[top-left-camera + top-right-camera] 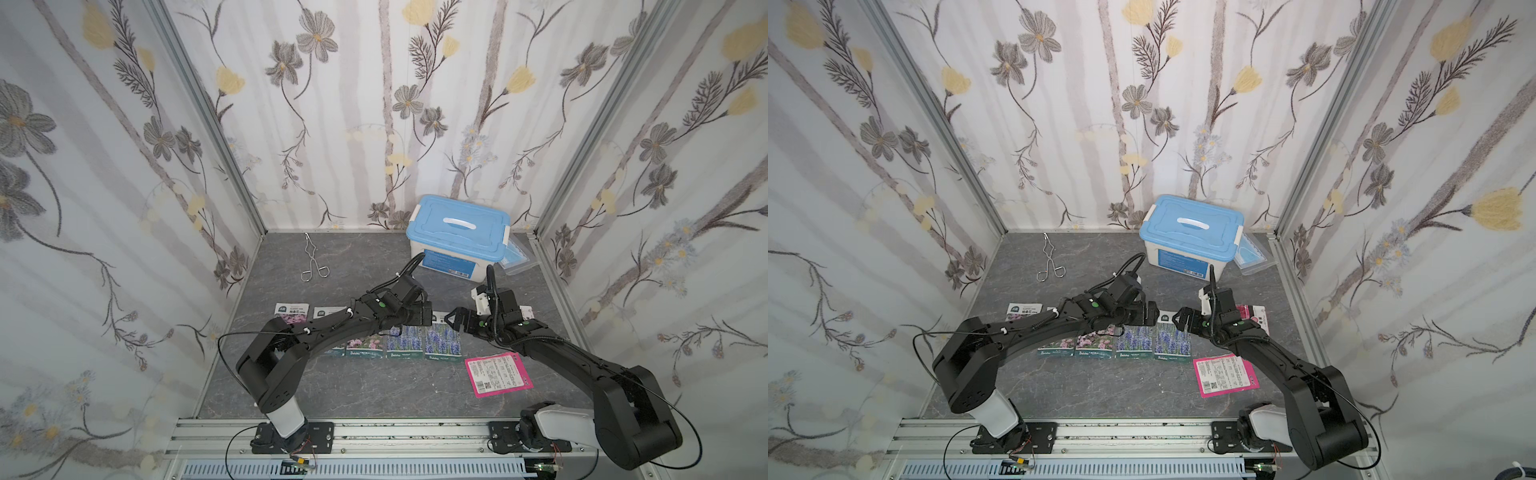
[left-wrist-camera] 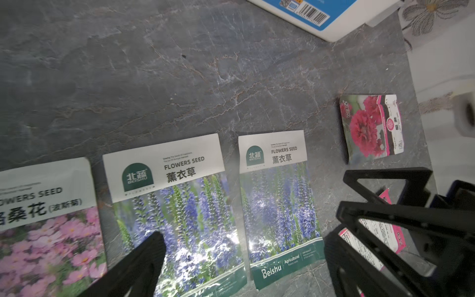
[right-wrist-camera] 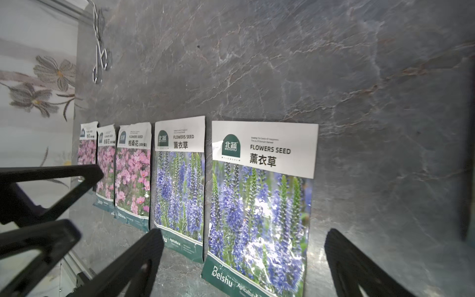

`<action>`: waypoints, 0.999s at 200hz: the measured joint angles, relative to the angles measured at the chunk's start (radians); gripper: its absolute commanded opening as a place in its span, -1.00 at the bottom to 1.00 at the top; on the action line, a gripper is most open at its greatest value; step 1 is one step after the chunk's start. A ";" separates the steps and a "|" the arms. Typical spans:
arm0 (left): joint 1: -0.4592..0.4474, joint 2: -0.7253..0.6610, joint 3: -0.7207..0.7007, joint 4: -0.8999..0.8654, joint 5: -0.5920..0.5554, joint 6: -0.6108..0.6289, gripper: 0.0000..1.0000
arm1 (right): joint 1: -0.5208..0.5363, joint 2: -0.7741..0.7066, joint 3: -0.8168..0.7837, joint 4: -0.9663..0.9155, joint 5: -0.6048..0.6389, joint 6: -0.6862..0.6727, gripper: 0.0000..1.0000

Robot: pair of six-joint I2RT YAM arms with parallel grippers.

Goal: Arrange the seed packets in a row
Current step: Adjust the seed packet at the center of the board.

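Seed packets lie face up in a row on the grey table: three pink-flower ones (image 3: pixel 132 172) at the left, then two lavender ones (image 1: pixel 405 343) (image 1: pixel 444 343). My left gripper (image 2: pixel 244 239) hangs open just above the two lavender packets and holds nothing. Facing it, my right gripper (image 3: pixel 244 236) is open over the right-hand lavender packet (image 3: pixel 259 205); in a top view the two grippers (image 1: pixel 430 318) (image 1: pixel 451 322) almost meet. A magenta carnation packet (image 2: pixel 370 126) lies to the right, level with the row. A pink packet (image 1: pixel 498 374) lies text side up at the front right.
A white box with a blue lid (image 1: pixel 459 232) stands at the back right, with a clear blue-edged pouch (image 1: pixel 515 257) beside it. Metal tongs (image 1: pixel 313 259) lie at the back left. Papered walls close in three sides.
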 measured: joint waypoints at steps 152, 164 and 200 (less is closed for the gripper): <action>0.030 -0.173 -0.153 -0.030 -0.072 0.015 1.00 | 0.080 0.367 0.253 0.028 0.034 -0.005 0.99; 0.030 -0.176 -0.157 -0.030 -0.072 0.016 1.00 | 0.081 0.382 0.265 0.027 0.034 -0.006 0.99; 0.031 -0.178 -0.167 -0.030 -0.072 0.018 1.00 | 0.081 0.414 0.286 0.026 0.046 -0.016 0.99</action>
